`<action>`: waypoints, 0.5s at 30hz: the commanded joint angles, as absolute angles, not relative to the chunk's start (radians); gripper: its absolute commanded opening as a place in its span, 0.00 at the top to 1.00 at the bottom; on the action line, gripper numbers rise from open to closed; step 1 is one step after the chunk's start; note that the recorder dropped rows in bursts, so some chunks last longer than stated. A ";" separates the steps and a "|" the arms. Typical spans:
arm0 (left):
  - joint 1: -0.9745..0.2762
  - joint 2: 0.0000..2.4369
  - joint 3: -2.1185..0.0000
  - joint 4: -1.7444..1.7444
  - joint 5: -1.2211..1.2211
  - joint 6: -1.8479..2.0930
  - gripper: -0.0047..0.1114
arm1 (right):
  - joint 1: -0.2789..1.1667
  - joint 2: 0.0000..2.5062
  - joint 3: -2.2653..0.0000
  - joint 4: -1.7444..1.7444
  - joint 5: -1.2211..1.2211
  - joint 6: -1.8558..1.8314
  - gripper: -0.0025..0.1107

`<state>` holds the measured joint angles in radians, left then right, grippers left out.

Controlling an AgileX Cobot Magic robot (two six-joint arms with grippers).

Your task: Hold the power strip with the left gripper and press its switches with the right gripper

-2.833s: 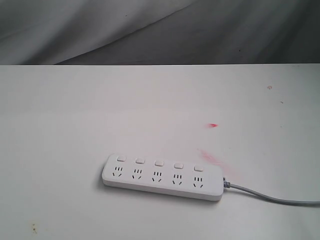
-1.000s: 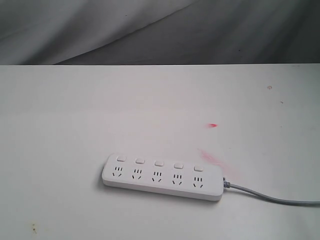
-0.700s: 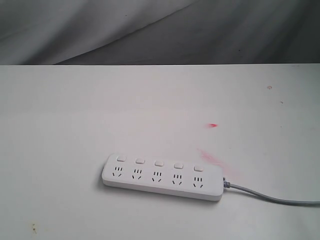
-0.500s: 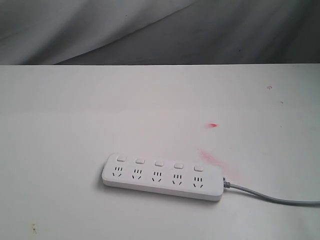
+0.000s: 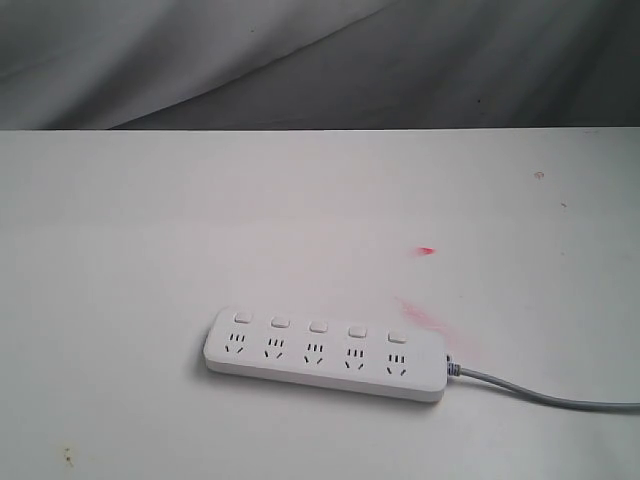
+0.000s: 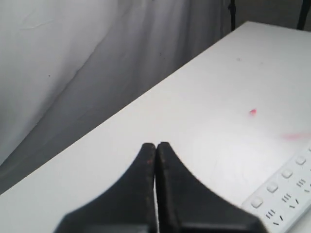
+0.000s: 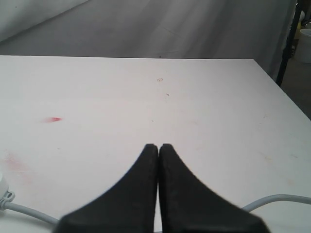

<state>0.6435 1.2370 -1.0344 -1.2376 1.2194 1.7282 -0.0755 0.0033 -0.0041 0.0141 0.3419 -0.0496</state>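
The left gripper (image 6: 155, 145) and right gripper (image 7: 158, 145) are each pinched closed, empty. The power strip (image 6: 291, 187) lies well away from the left's tips, its cord (image 7: 29, 212) near the right's. Holding hasn't begun: the left must open and straddle it before its switches (image 5: 317, 326) get pressed.

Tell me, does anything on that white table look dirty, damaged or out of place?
Only stains: a pink smear lies beside the power strip where its cord exits, and a small red spot sits beyond it on the table. The strip itself looks intact and flat.
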 commanded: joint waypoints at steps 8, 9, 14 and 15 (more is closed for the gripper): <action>0.638 1.235 -0.951 -1.176 1.221 1.962 0.96 | -0.082 0.000 0.000 0.012 0.340 -0.047 0.98; 0.638 1.235 -0.940 -1.168 1.221 1.975 0.96 | -0.082 0.000 0.000 0.012 0.340 -0.047 0.98; 0.638 1.254 -0.870 -1.189 1.181 1.971 0.96 | -0.082 0.000 0.000 0.011 0.340 -0.047 0.98; 0.638 1.264 -0.856 -1.186 1.179 1.976 0.96 | -0.082 0.000 0.000 0.011 0.340 -0.047 0.98</action>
